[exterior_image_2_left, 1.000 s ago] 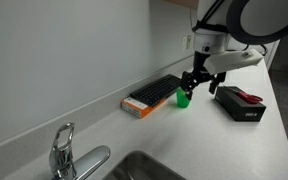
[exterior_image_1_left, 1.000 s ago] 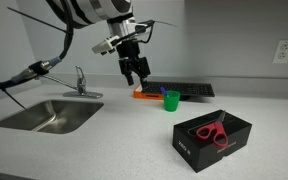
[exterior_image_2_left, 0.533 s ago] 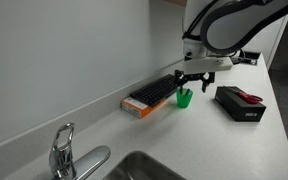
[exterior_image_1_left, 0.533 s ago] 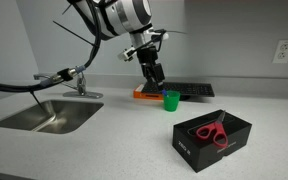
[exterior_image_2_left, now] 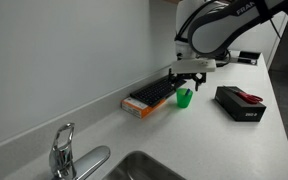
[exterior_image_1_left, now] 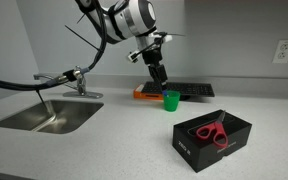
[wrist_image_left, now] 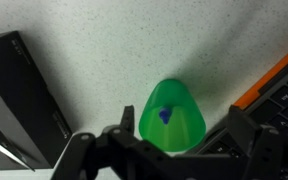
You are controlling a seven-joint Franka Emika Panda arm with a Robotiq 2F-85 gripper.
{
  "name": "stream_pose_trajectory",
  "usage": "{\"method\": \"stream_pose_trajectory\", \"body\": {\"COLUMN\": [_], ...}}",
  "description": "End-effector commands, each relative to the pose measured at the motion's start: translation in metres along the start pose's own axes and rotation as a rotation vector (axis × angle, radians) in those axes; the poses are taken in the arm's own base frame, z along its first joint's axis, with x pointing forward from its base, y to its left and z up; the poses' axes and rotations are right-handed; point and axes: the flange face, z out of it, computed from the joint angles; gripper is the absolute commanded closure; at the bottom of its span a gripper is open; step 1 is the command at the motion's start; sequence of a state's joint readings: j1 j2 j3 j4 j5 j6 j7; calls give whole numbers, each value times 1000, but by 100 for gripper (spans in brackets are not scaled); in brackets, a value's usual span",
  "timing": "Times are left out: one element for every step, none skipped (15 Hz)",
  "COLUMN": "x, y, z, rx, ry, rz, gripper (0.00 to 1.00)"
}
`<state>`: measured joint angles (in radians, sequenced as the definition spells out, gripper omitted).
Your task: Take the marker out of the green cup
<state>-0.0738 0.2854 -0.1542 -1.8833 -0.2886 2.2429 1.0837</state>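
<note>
The green cup [exterior_image_1_left: 171,99] stands on the speckled counter just in front of a black keyboard; it also shows in the other exterior view [exterior_image_2_left: 184,97]. In the wrist view I look down into the cup [wrist_image_left: 174,125] and see the blue tip of the marker [wrist_image_left: 165,114] standing inside it. My gripper [exterior_image_1_left: 161,81] hangs just above the cup in both exterior views [exterior_image_2_left: 187,78]. It is open and empty, with one finger on each side of the cup's rim [wrist_image_left: 182,121].
A black box with red scissors [exterior_image_1_left: 212,139] sits near the front edge, also seen in the wrist view [wrist_image_left: 19,90]. A black keyboard [exterior_image_1_left: 187,89] with an orange bar-shaped thing [exterior_image_1_left: 144,95] lies behind the cup. A sink [exterior_image_1_left: 46,115] and faucet [exterior_image_1_left: 80,80] lie farther along.
My gripper has moved sideways along the counter, from beside the orange bar to right over the green cup, and turned. The cup and the box have not moved.
</note>
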Motion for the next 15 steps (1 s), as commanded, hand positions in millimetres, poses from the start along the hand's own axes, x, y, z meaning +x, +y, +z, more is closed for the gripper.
{"method": "stream_pose_trajectory", "body": {"x": [6, 7, 7, 7, 6, 6, 6, 7, 8, 9, 11, 12, 13, 15, 17], "y": [-7, -7, -6, -5, -4, -4, -2, -1, 1, 2, 3, 4, 4, 6, 9], "z": [-1, -1, 0, 0, 2, 2, 2, 1, 0, -2, -4, -5, -7, -10, -15], "rx": [-36, -46, -55, -64, -76, -88, -98, -105, -107, -106, -107, -108, -110, -106, -94], "ry": [35, 31, 28, 21, 11, 4, -3, -8, -14, -16, -17, -17, -17, -15, -11], "rz": [32, 33, 32, 28, 24, 26, 27, 28, 31, 33, 36, 38, 39, 42, 44], "gripper": [35, 42, 50, 58, 66, 74, 81, 90, 97, 100, 100, 96, 96, 96, 96]}}
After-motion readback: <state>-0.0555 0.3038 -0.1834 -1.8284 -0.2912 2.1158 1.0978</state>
